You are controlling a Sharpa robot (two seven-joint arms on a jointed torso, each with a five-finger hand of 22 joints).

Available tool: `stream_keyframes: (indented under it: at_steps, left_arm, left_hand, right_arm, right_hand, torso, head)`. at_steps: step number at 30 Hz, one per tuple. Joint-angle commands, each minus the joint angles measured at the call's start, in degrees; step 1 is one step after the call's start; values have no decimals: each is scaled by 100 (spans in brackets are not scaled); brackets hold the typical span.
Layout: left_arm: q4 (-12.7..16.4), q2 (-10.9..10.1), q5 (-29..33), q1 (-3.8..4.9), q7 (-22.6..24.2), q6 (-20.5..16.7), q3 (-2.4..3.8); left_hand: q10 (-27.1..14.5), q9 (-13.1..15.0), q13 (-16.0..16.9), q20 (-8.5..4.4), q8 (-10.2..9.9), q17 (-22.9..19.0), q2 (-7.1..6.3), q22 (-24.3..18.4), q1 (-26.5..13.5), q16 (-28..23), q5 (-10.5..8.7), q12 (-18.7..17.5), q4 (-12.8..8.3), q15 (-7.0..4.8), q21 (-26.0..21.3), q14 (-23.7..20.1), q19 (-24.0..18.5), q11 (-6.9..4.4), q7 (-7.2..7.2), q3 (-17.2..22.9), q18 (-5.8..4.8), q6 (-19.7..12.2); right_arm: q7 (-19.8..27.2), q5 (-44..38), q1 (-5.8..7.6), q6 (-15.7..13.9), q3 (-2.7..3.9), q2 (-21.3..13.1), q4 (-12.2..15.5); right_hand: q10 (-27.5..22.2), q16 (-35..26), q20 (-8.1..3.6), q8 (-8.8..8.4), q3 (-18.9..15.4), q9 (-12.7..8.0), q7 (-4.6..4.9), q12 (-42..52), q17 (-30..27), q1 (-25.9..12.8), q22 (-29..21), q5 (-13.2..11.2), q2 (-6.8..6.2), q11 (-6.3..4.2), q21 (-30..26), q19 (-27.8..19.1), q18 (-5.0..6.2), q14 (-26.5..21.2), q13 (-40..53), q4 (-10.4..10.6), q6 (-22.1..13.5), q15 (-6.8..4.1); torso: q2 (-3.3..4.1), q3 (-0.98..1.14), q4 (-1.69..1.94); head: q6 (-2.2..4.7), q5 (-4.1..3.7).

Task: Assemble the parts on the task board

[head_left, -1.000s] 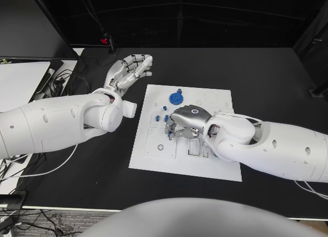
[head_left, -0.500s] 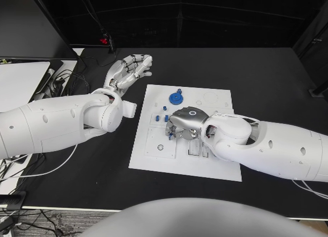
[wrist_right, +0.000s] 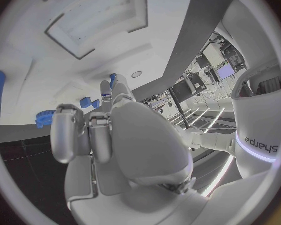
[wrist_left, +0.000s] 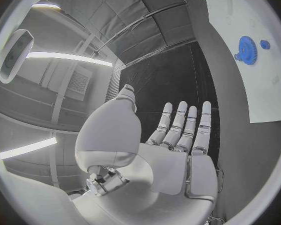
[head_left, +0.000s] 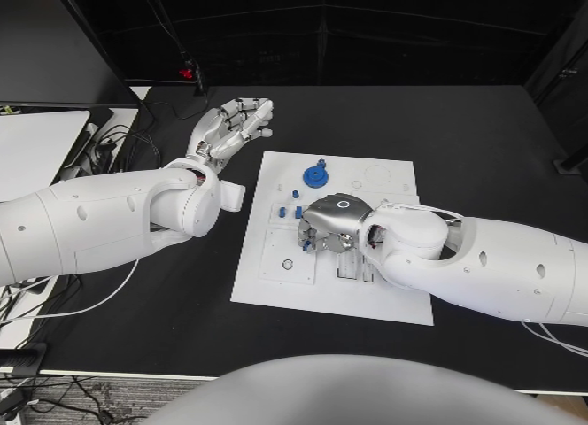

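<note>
The right hand (head_left: pixel 332 221) is down over the middle of the task board (head_left: pixel 271 279), its silver back turned up and its fingers curled under, tips pointed at the board's surface. In the right wrist view one fingertip (wrist_right: pixel 111 83) has something blue at its end, close against the white plate, but I cannot tell whether the hand is pinching a part or only touching one. Just beside that hand, toward the robot's left, a few small blue parts (head_left: pixel 289 212) sit together on the board. Farther toward the back edge lies the blue gear (head_left: pixel 316 177), a round toothed piece, with a tiny blue piece (head_left: pixel 321 163) just behind it. Rectangular recesses (wrist_right: pixel 93 27) are cut into the plate near the right hand.

The left hand (head_left: pixel 234 124) is off the board, raised over the black desk (head_left: pixel 485 142) near the board's far left corner. Its fingers are stretched out straight and apart, palm bare, holding nothing. From the left wrist view the same outstretched fingers (wrist_left: pixel 190 125) show, with the blue gear and the board's edge well apart from them.
</note>
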Motion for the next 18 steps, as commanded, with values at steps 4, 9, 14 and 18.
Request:
stream_keyframes:
  at_steps: [4,9,14,18]
  left_arm:
    - [9,-3,0,7,994,48,6]
    - [9,-3,0,7,993,46,6]
    - [10,-3,0,7,990,48,6]
    - [9,-3,0,7,988,48,6]
  left_hand:
    - [-57,-13,-14,17,41,-18,65,-13,13,39,25,50,-10,-10,-29,-40,34,4,828,40,-3,-55]
    - [-61,-15,-16,17,47,-24,72,-15,14,45,27,57,-11,-9,-29,-43,33,4,828,42,-3,-58]
    - [-61,-15,-16,17,47,-24,72,-15,14,45,27,57,-11,-9,-29,-43,33,4,828,42,-3,-58]
    - [-61,-15,-16,17,47,-24,72,-15,14,45,27,57,-11,-9,-29,-43,33,4,828,42,-3,-58]
  right_arm:
    - [-5,-25,-1,110,-4,14,-11]
    - [10,-43,-21,140,-4,38,-24]
    - [37,-51,-46,120,-4,54,-37]
    - [95,-53,-59,69,-4,42,-35]
  right_hand:
    - [17,1,1,-55,48,2,38,-59,1469,24,1129,30,-18,35,-26,103,-76,581,4,-13,-20,4]
    - [1,0,8,-87,63,-4,51,-81,1466,18,1125,31,-31,46,-36,99,-74,580,4,-15,-45,12]
    - [-168,-54,42,-258,-11,-36,69,-118,1354,-170,1100,26,-168,100,-96,69,-62,555,-2,23,-270,57]
    - [-419,-138,83,-440,-241,-37,15,-112,1188,-660,1021,6,-356,163,-276,-28,-19,516,3,22,-550,104]
  torso:
    - [-4,-3,5]
    - [-4,-3,5]
    - [-6,-4,2]
    - [-3,-1,2]
  head:
    - [0,1]
    - [0,0]
    - [0,2]
    - [0,12]
